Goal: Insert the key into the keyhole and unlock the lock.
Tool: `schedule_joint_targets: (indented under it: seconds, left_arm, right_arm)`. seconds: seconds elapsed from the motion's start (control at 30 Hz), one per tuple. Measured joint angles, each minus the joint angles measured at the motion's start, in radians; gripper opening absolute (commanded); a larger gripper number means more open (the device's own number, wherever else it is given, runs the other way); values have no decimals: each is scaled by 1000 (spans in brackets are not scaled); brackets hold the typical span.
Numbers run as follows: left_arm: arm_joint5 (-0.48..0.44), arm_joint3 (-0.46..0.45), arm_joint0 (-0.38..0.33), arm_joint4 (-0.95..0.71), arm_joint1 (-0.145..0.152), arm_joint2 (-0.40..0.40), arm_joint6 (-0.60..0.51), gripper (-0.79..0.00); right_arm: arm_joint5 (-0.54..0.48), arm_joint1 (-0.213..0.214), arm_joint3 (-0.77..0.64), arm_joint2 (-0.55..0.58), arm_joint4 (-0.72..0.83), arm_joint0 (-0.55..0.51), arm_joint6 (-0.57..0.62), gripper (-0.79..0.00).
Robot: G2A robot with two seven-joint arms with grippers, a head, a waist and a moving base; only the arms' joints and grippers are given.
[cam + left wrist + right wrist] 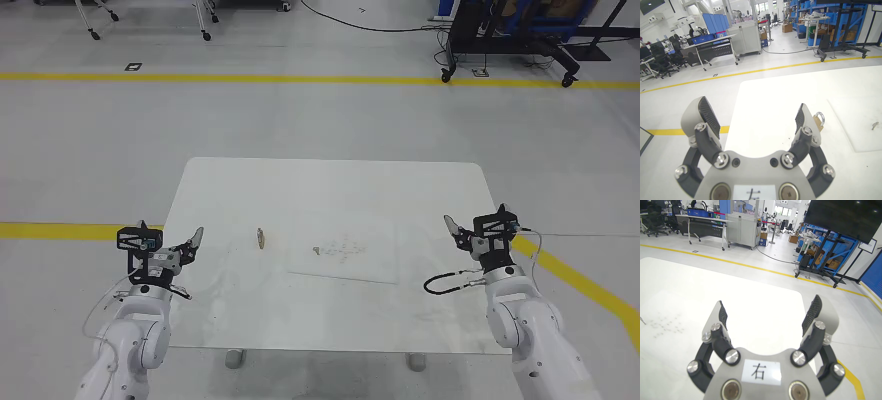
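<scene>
While left gripper (pixel 753 106) and right gripper (pixel 768 302) are both hanging spread and empty | lock (pixel 818 121) is lying nearest left gripper, shackle pointing away | key (pixel 875 125) is lying beyond lock toward right gripper, well short of that gripper.

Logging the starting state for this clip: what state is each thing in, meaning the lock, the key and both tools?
Lock: lying on the table, no key in it, not gripped.
Key: lying loose on the thin sheet, not held.
Left tool: open, empty.
Right tool: open, empty.
</scene>
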Motion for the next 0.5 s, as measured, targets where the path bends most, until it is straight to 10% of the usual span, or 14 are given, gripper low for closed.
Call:
schedule_joint_targets:
  seconds: [0.5]
  left_arm:
    - [0,0,0,0,0,0,0,0]
  right_arm:
    - [-60,-1,48,-87,-86,76,56,0]
